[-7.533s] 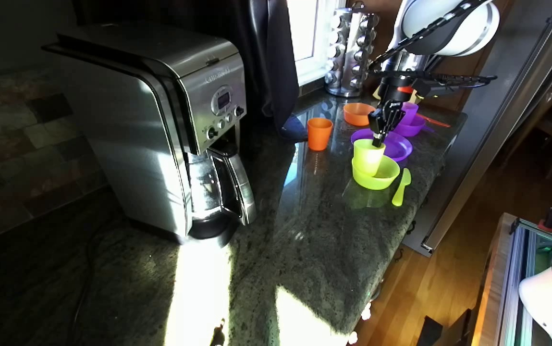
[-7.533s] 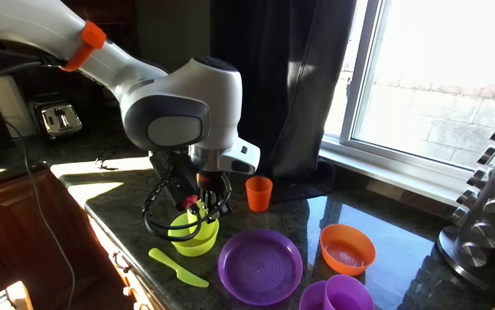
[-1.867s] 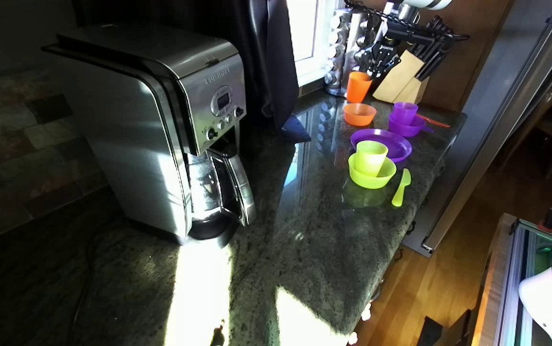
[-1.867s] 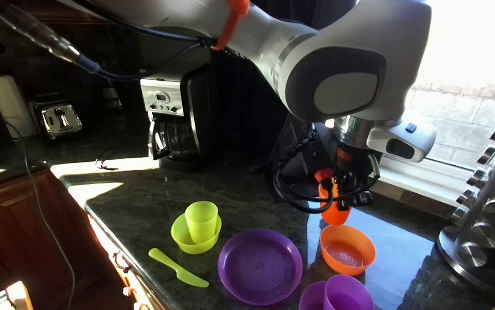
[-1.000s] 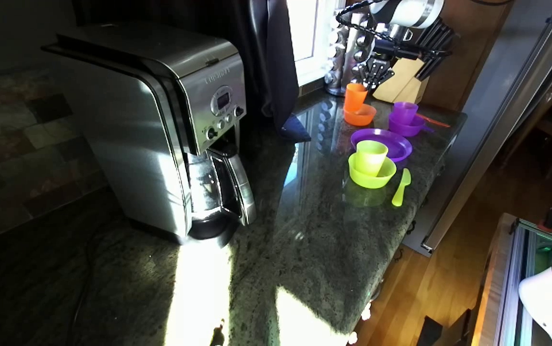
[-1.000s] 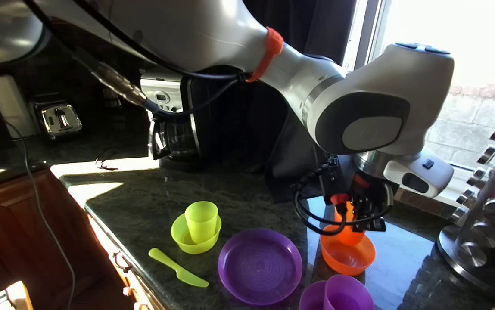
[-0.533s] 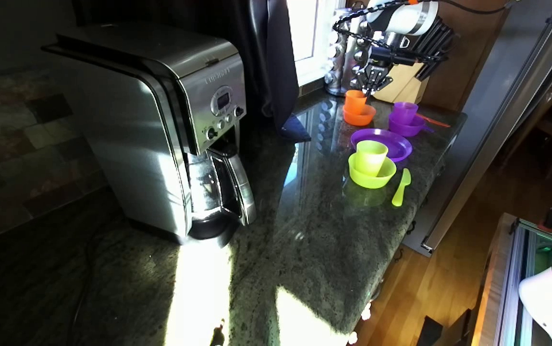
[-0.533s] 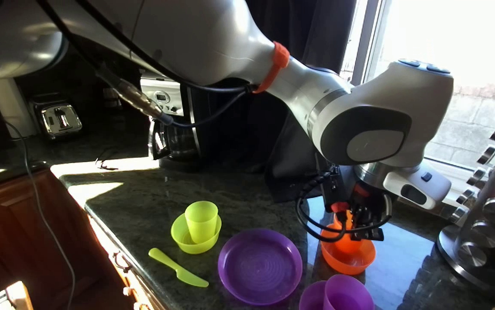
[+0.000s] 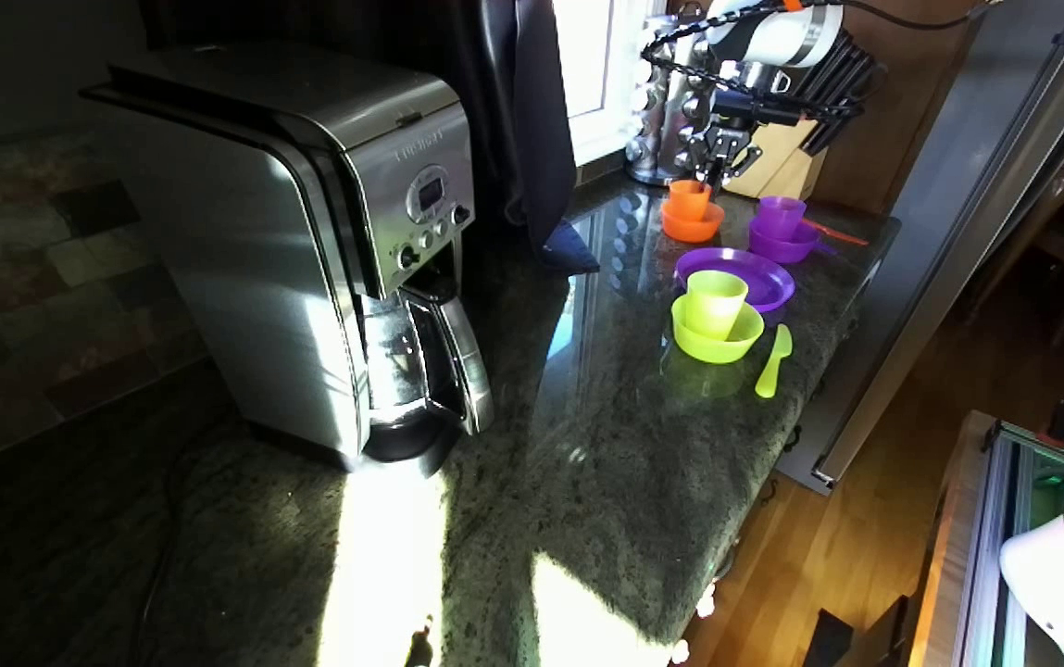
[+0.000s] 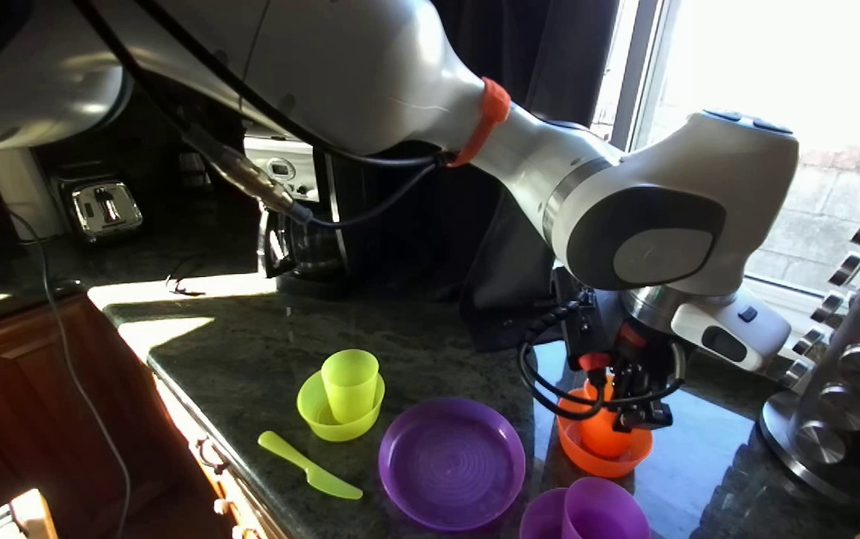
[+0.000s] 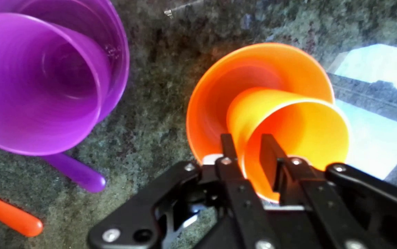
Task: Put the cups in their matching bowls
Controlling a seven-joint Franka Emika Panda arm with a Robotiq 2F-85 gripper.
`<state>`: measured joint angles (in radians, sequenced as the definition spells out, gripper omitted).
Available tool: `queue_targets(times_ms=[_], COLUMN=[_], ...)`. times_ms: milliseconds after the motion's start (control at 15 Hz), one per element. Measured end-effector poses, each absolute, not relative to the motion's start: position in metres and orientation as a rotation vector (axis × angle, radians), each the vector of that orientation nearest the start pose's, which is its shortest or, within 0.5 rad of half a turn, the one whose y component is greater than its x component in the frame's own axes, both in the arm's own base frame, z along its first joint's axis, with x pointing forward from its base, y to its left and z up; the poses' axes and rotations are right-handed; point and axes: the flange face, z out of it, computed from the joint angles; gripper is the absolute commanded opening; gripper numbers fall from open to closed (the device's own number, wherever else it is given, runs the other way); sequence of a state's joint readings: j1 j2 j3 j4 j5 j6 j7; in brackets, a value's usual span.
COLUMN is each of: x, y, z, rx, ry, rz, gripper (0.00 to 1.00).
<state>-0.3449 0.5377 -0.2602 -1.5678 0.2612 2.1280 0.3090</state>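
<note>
The orange cup point(image 9: 689, 198) stands inside the orange bowl point(image 9: 691, 228), a little tilted in the wrist view point(image 11: 309, 128). My gripper point(image 11: 247, 137) is partly open astride the cup's wall, one finger inside the cup and one outside, with gaps beside the wall. In an exterior view the gripper and cables partly hide this cup point(image 10: 603, 440). The yellow-green cup point(image 10: 351, 385) sits in the lime green bowl point(image 10: 322, 428). The purple cup point(image 11: 39, 90) sits in the purple bowl point(image 11: 118, 72); both also show in an exterior view point(image 9: 780, 218).
A purple plate point(image 10: 452, 464) and a lime knife point(image 10: 310, 468) lie near the lime bowl. A purple handle point(image 11: 77, 173) and an orange handle point(image 11: 8, 213) lie by the purple bowl. A spice rack point(image 10: 849, 374), knife block point(image 9: 777, 153) and coffee maker point(image 9: 309, 232) stand around.
My gripper left the yellow-green cup in its bowl, then carried the orange cup from the counter into the orange bowl. In the last half second the orange cup settled slightly lower.
</note>
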Motion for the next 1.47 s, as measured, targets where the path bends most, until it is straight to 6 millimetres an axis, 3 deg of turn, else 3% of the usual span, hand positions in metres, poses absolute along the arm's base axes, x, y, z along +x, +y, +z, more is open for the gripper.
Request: queue_targets(times_ms=[267, 400, 667, 933, 1467], x=[0.596, 0.597, 0.596, 0.588, 0.536], y=[-0.366, -0.366, -0.364, -0.357, -0.339], z=[0.350, 0.356, 0.376, 0.409, 0.477], rx=[-2.675, -2.675, -2.680, -2.744, -2.904], ry=[1.477, 1.475, 1.460, 1.365, 1.031], rz=[-0.112, -0.126, -0.162, -0.166, -0.049], gripper=[0.89, 0.99, 1.00, 1.00, 1.00])
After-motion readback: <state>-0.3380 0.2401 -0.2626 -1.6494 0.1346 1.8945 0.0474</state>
